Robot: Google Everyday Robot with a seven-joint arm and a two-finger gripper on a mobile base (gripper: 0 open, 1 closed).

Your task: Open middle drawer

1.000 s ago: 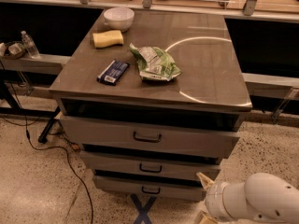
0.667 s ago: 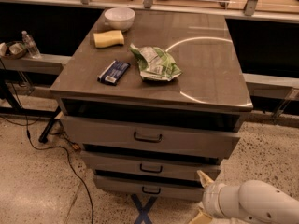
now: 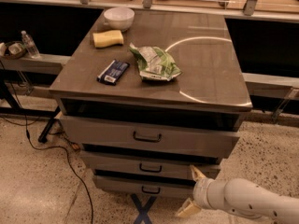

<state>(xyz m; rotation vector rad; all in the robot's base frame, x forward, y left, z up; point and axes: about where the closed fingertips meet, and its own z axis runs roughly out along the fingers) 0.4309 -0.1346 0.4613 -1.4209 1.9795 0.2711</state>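
The grey cabinet has three drawers stacked under its top. The middle drawer (image 3: 148, 165) is a low flat grey front with a small dark bail handle (image 3: 150, 168) at its centre, and it looks shut. My gripper (image 3: 192, 192) is at the lower right, on a white arm coming in from the right edge. Its two cream fingers are spread apart, one up by the middle drawer's right end and one lower down near the floor. It holds nothing. It is to the right of and below the handle.
The taller top drawer (image 3: 147, 136) and the lowest drawer (image 3: 145, 188) are shut. On the cabinet top (image 3: 210, 64) lie a white bowl (image 3: 118, 17), a yellow sponge (image 3: 108, 38), a dark blue packet (image 3: 113, 72) and a green chip bag (image 3: 155, 64). Black cables (image 3: 51, 148) trail on the floor at left.
The arm has shifted a little to the left and lower, bringing the gripper nearer the right end of the drawers. The drawers have not moved.
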